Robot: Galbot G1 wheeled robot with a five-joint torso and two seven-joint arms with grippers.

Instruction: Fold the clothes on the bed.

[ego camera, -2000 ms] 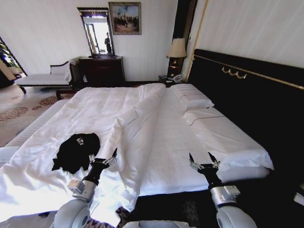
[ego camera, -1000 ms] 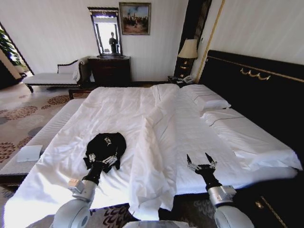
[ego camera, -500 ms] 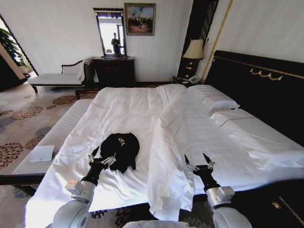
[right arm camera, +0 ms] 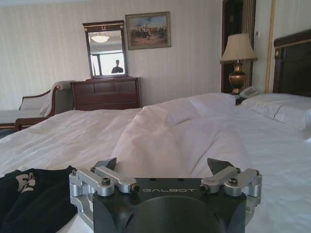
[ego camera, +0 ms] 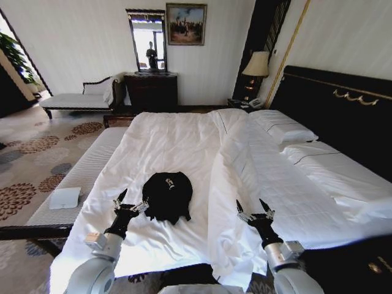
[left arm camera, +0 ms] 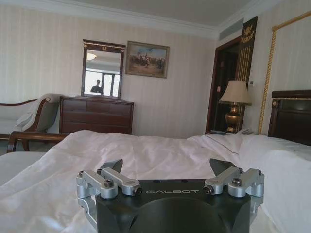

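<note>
The clothes are one crumpled black T-shirt [ego camera: 167, 196] with a bit of white lettering, lying on the white sheet of the bed [ego camera: 171, 141] near its foot. My left gripper [ego camera: 134, 199] hovers open just left of the shirt's near edge, holding nothing. My right gripper [ego camera: 251, 206] is open too, above the sheet to the right, past a raised duvet fold [ego camera: 228, 184]. In the left wrist view the left gripper [left arm camera: 167, 167] points across the white bedding. The right wrist view shows the right gripper [right arm camera: 163, 165] open, with the black shirt [right arm camera: 34, 199] beside it.
A pale striped bench [ego camera: 86, 171] runs along the bed's left side with a white pad [ego camera: 64, 198] on it. Pillows [ego camera: 291, 131] and the dark headboard [ego camera: 343, 110] lie to the right. A dresser [ego camera: 151, 92], chaise [ego camera: 76, 98] and lamp [ego camera: 257, 64] stand at the far wall.
The whole picture has shifted: the camera has moved, so the bed and shirt now sit more central before me. Both grippers keep the same open pose.
</note>
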